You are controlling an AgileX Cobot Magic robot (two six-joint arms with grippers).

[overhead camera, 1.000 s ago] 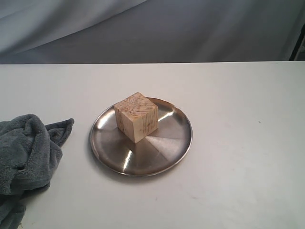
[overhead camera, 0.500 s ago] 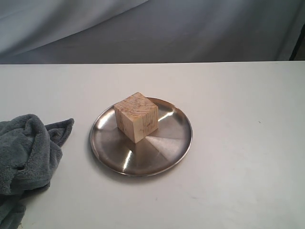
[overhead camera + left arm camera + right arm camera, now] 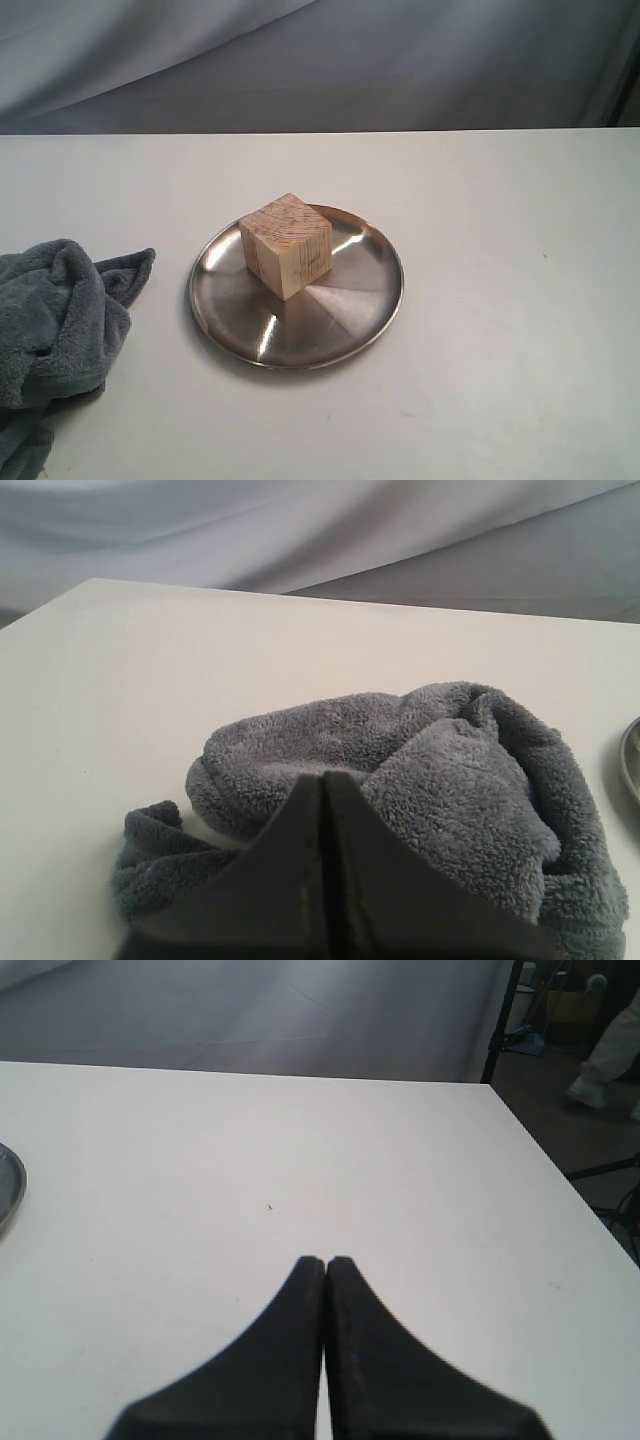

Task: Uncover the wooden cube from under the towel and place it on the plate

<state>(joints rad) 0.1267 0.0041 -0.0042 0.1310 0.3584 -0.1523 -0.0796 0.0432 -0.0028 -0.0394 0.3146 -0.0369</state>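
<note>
My left gripper [image 3: 325, 778] is pressed fully shut with nothing between its jaws. It hovers just over the towel [image 3: 430, 780], which lies bunched in a soft heap beneath it. My right gripper [image 3: 325, 1260] is likewise closed on nothing, above bare table, with only a sliver of the plate's rim in its camera. Neither arm shows in the exterior view.

In that view the towel [image 3: 55, 320] sits crumpled at the lower left edge of the frame. It is apart from the plate [image 3: 300, 352], which lies just left of centre. The wooden cube [image 3: 286, 245] stands uncovered on the plate, flat on its base in the plate's upper-left part, one vertical edge turned toward the camera.

I judge the task finished: the cube is out from under the cloth and set on the steel. Nothing is left for me to grasp. The next move calls only for drawing both arms clear. My left one must not snag the plush and drag it toward the plate.

The table [image 3: 500, 320] is a plain matte white surface with a few tiny specks. Its far edge runs straight across the upper third of the frame. Beyond it a grey draped backdrop [image 3: 400, 60] fills the top. My right wrist camera shows dark floor past the table's corner, a black stand [image 3: 497, 1030] and some pale shapes too blurred to name.
</note>
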